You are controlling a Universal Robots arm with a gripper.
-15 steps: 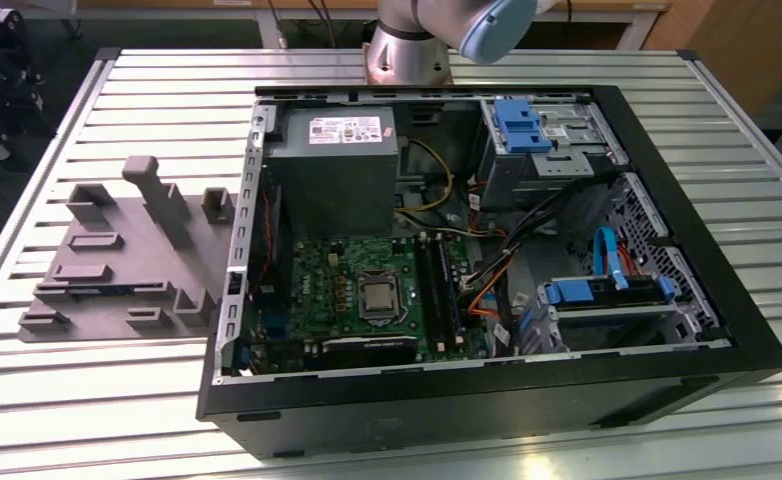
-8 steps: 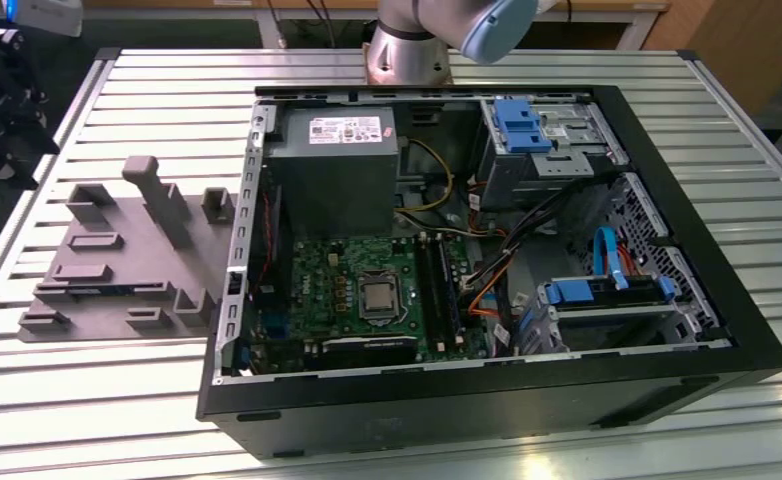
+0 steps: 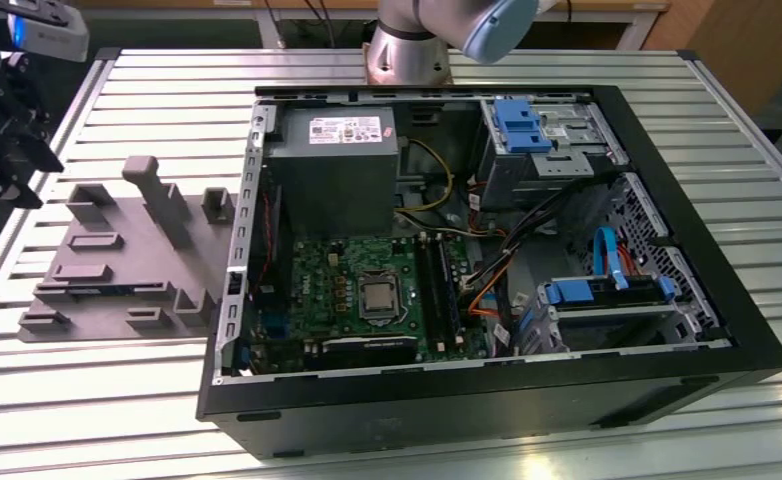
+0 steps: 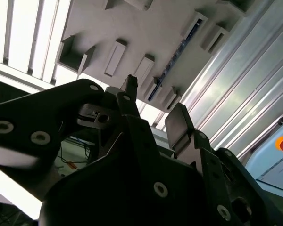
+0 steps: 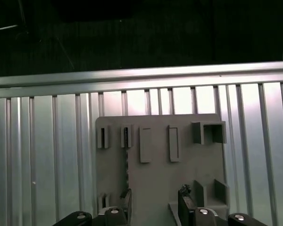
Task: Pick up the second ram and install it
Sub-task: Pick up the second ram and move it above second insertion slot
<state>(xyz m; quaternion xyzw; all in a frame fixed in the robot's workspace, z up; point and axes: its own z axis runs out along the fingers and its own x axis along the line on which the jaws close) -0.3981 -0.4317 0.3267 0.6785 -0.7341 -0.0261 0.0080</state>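
gripper (image 3: 20, 170) hangs in the air above the grey fixture (image 3: 124, 260), over the fixture edge that faces away from the PC case (image 3: 498, 400); clear of the fixture, touching nothing; jaws stand well apart, gap between them bare, nothing gripped; both fingers (image 4: 179, 122) show as dark pads in the second wrist view, and the tips of the fingers (image 5: 185, 207) sit over the near part of the fixture in the first wrist view

second ram (image 4: 172, 59) is in the fixture, standing on its long edge in a line of narrow slots; dark thin stick with bluish patches along it; in the first wrist view the second ram (image 5: 127, 165) is seen edge-on, a thin dark line running from a small slot block at the fixture's far side toward the fingers; one fingertip lines up roughly with that line, apart from it

fixture lies flat on the slatted table (image 3: 98, 400); several raised blocks and one tall post on it; the case lies on its side just beside the fixture, on the exterior view's right of it, side panel off; green motherboard (image 3: 364, 290) in the case half nearest the fixture; grey power supply (image 3: 338, 160) also on that side; blue drive brackets (image 3: 518, 125) on the side away from the fixture; long black slots (image 3: 434, 285) on the board, cannot tell whether a stick is seated there; arm base (image 3: 411, 50) stands beyond the case, well apart from the fixture
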